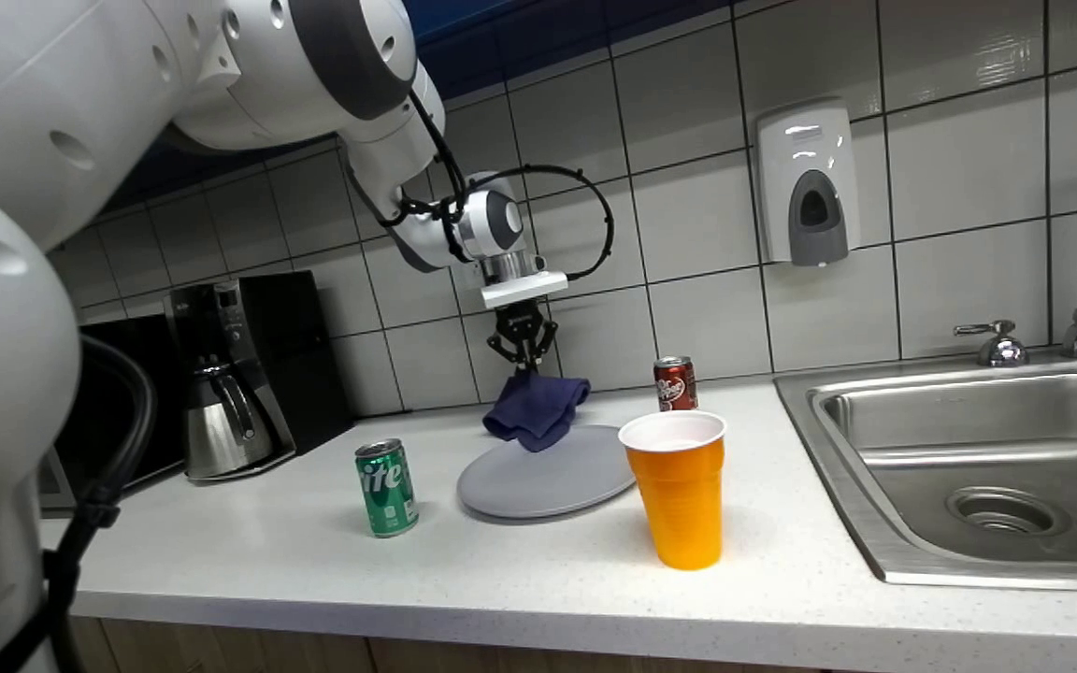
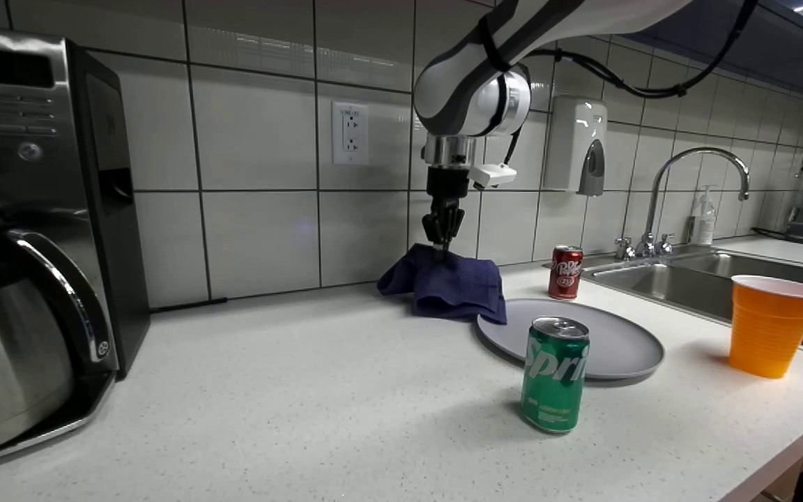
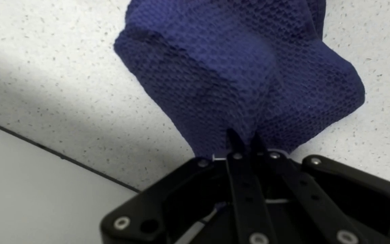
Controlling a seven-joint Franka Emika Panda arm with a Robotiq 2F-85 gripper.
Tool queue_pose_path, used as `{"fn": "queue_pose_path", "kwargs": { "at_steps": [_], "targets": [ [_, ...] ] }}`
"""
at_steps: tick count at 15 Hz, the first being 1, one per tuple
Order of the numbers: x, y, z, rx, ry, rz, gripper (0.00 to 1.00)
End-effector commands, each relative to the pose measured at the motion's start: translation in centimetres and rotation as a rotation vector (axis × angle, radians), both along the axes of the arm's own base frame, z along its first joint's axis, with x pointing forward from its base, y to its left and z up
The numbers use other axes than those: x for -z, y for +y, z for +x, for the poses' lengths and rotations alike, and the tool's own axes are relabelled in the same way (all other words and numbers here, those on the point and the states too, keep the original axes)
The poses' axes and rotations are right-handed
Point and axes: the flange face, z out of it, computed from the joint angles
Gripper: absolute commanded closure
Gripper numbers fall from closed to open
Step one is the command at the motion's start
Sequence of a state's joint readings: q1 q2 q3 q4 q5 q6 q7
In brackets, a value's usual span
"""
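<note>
A dark blue-purple cloth (image 3: 195,67) fills much of the wrist view, and my gripper (image 3: 245,137) is shut on a pinched fold of it. The same cloth shows in both exterior views (image 1: 538,411) (image 2: 454,282), bunched below the gripper (image 2: 442,252) near the tiled wall. One corner reaches over the far rim of a grey plate (image 2: 603,341). Part of the plate is hidden behind the cloth. Whether the cloth's underside rests fully on the counter, I cannot tell.
A green Sprite can (image 2: 556,376) stands close to the plate. The red Dr Pepper can (image 1: 676,383) is behind it, and an orange cup (image 1: 683,495) in front. A coffee maker (image 1: 239,374) and a sink (image 1: 969,449) stand at opposite ends. A soap dispenser (image 1: 808,182) hangs on the wall.
</note>
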State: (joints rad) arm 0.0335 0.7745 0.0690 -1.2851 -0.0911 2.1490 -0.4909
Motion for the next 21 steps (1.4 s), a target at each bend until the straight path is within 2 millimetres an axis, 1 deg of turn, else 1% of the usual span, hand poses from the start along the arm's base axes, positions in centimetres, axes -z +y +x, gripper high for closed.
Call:
{"fn": "queue_pose_path", "kwargs": {
  "at_steps": [1,8,15,18,21],
  "targets": [
    [-0.3,-1.2,1.2,-0.021,0.006,-0.007,0.98],
    [-0.6,-3.0,2.4,-0.017,-0.014,-0.006,0.98],
    [-0.5,-4.7,3.0,-0.02,-0.014,-0.01,0.98],
    [-0.8,-5.1,3.3,-0.024,-0.026,-0.014,0.98],
    [-1.3,-4.9,3.3,-0.034,-0.037,-0.017,0.98]
  ]
}}
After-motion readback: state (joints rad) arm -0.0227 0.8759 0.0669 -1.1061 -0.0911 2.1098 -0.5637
